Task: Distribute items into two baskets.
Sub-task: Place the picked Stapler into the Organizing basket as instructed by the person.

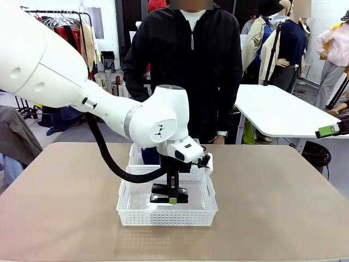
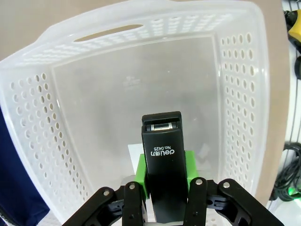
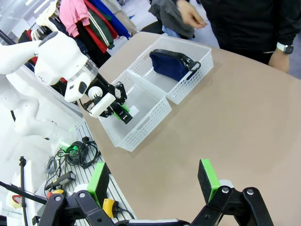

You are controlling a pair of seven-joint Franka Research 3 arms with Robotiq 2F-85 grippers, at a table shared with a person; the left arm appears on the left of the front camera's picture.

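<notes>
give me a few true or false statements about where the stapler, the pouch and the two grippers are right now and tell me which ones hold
1. The left gripper is shut on the stapler. True.
2. The stapler is held over the near basket. True.
3. The pouch lies on the bare table. False: it sits in the far basket.
4. The right gripper holds the pouch. False: its jaws are open and empty, off to the side of the table.
5. The two baskets stand side by side, touching. True in the right wrist view.
</notes>
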